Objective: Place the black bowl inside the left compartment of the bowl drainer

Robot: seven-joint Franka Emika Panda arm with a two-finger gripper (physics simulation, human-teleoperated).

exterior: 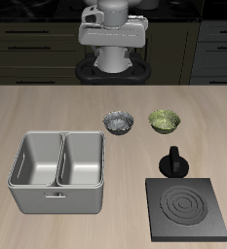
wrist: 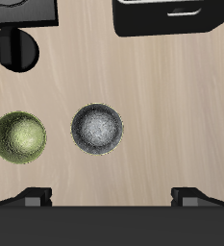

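the approach has not begun: the two-finger gripper [wrist: 112, 196] hangs high above the table, spread open and empty. the small round black bowl with speckled grey inside [exterior: 118, 122] sits upright, mouth up, no long axis, just beyond the large grey metal bowl drainer [exterior: 58, 173], beside the green bowl [exterior: 164, 121]. next, i judge, descend over its rim to pinch it.

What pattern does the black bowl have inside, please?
Speckled grey-white inside the black bowl; clearest in the wrist view.
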